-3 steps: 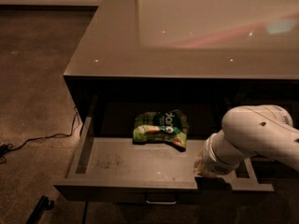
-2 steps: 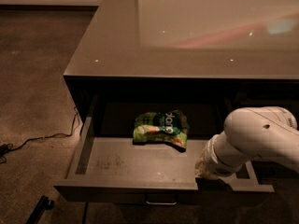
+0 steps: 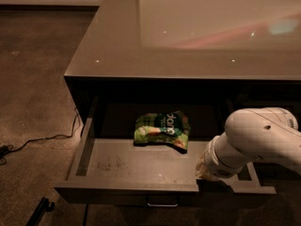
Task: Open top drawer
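Note:
The top drawer (image 3: 117, 166) stands pulled out from under the counter, its grey scuffed floor showing and its small loop handle (image 3: 161, 203) at mid-front. A green snack bag (image 3: 162, 130) lies at the back of the drawer. My white arm (image 3: 254, 142) reaches in from the right, its wrist at the drawer's front right corner. My gripper (image 3: 207, 180) is at the front edge of the drawer, to the right of the handle, mostly hidden by the wrist.
The glossy counter top (image 3: 188, 32) overhangs the drawer. A black cable (image 3: 42, 138) runs over the floor on the left. A dark object (image 3: 40, 210) lies on the floor at bottom left.

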Motion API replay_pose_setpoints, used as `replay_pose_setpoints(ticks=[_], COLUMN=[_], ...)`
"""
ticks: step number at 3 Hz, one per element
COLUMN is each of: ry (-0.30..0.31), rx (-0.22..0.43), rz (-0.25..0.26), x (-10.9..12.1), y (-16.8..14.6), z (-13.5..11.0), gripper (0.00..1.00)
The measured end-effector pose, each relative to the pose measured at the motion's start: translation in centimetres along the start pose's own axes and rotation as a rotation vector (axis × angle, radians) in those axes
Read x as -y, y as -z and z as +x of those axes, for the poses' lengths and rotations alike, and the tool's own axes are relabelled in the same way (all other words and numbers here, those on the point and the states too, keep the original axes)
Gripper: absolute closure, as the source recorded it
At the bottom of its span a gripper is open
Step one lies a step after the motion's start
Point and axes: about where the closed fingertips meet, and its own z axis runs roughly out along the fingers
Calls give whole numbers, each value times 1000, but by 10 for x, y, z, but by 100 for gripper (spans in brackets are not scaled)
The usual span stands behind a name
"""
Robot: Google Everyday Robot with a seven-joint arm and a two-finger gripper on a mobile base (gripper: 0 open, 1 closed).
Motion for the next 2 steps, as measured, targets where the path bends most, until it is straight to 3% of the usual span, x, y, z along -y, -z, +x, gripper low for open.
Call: replay_pose_setpoints(ticks=[2], ry=[0], rx=[0], rz=[0], x=[0], y=[0], z=[0], gripper=[12])
